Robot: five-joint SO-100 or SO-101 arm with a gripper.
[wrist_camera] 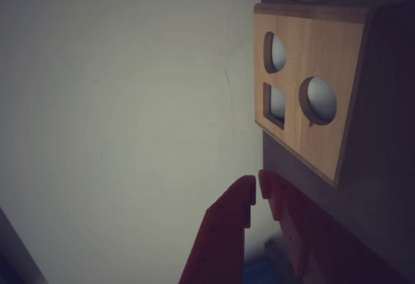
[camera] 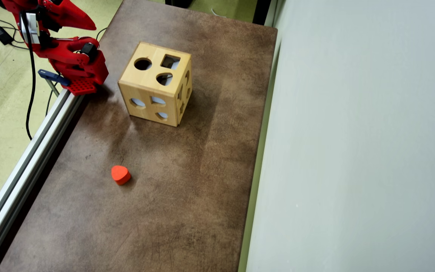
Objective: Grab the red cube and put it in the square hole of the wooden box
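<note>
Red jaws closed, empty (tips touching); wooden box (wrist_camera: 305,102) upper right, square hole (wrist_camera: 274,104) visible.

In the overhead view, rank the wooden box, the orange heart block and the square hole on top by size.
1. wooden box
2. orange heart block
3. square hole
The last two look close; the hole sits nearer the camera, so that ranking is unsure.

Arm half out of frame, box only partly seen

From above, the red arm (camera: 62,49) runs off the top-left corner, its gripper tip in view. At the wrist, the wooden box (wrist_camera: 311,89) is clipped by the right edge; inside the square hole (wrist_camera: 274,104) nothing can be made out.
</note>
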